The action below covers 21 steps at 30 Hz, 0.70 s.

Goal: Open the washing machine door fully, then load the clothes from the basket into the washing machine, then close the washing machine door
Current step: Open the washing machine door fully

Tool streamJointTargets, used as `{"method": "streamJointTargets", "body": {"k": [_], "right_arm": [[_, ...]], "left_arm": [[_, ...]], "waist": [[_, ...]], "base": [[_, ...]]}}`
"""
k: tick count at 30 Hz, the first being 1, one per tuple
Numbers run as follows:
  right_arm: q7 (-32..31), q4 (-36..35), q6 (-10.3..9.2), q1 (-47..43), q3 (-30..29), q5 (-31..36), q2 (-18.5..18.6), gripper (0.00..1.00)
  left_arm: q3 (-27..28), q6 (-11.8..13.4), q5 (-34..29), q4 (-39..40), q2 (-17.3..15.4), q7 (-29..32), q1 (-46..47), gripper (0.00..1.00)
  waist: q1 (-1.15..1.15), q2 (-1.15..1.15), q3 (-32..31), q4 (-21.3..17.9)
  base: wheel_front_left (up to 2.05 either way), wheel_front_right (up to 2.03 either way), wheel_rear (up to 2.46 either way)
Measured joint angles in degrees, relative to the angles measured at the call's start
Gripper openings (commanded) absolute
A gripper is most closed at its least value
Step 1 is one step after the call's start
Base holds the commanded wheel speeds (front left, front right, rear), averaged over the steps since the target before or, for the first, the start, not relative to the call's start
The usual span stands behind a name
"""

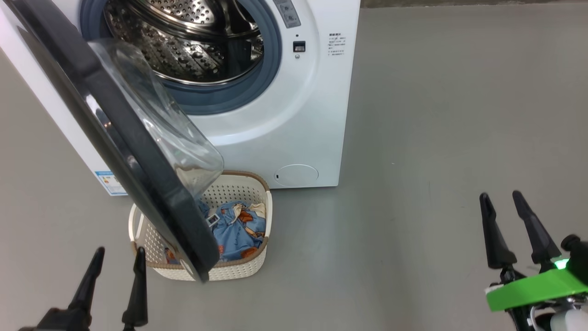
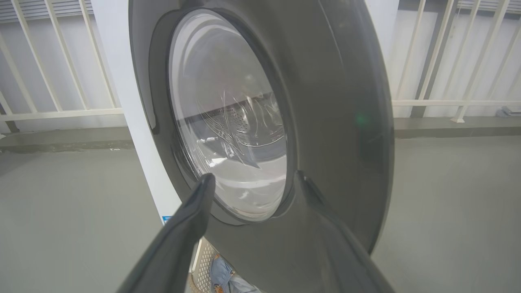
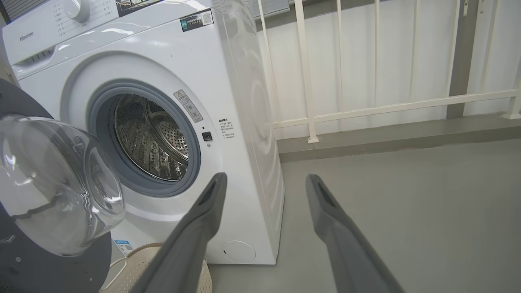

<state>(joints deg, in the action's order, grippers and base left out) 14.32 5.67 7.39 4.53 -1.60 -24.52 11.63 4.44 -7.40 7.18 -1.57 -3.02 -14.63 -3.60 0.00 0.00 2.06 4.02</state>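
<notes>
Hanging open over basket (image 1: 250, 178), washing machine door (image 1: 151, 193) hid part of clothes (image 1: 241, 227) inside; left gripper (image 1: 120, 251), right gripper (image 1: 500, 195) splayed, empty.

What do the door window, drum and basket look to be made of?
Door window: clear, glossy, with bright reflections; glass or hard plastic, I cannot tell which.
Drum: shiny bare metal, likely stainless steel, punched with rows of holes.
Basket: matt cream moulded plastic with perforated walls; the brown woven-look rim is probably plastic too.
</notes>
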Motion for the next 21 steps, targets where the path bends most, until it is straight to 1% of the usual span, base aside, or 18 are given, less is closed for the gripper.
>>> {"method": "streamJointTargets", "body": {"k": [6, 12, 21], "right_arm": [[0.0, -1.36, 0.0, -2.44, -1.6, 6.26, -1.69, 1.0], [0.0, -1.96, 0.0, -4.86, -2.69, 9.99, -2.45, 1.0], [0.0, -2.29, 0.01, -7.92, -3.25, 12.41, -3.24, 1.0]], "left_arm": [[1.09, 0.0, 0.0, 1.24, 0.25, 0.0, -2.58, 1.0], [0.92, 0.0, 0.0, 1.65, 0.34, 0.0, -3.58, 1.0], [0.9, 0.09, 0.04, 1.75, 0.45, 0.0, -3.83, 1.0]], "waist": [[0.0, 0.0, -0.01, -0.15], [0.0, 0.0, 0.06, 0.22], [0.0, 0.0, -0.28, 0.29]], "base": [[0.0, 0.0, 0.0], [0.0, 0.0, 0.0], [0.0, 0.0, 0.0]]}}
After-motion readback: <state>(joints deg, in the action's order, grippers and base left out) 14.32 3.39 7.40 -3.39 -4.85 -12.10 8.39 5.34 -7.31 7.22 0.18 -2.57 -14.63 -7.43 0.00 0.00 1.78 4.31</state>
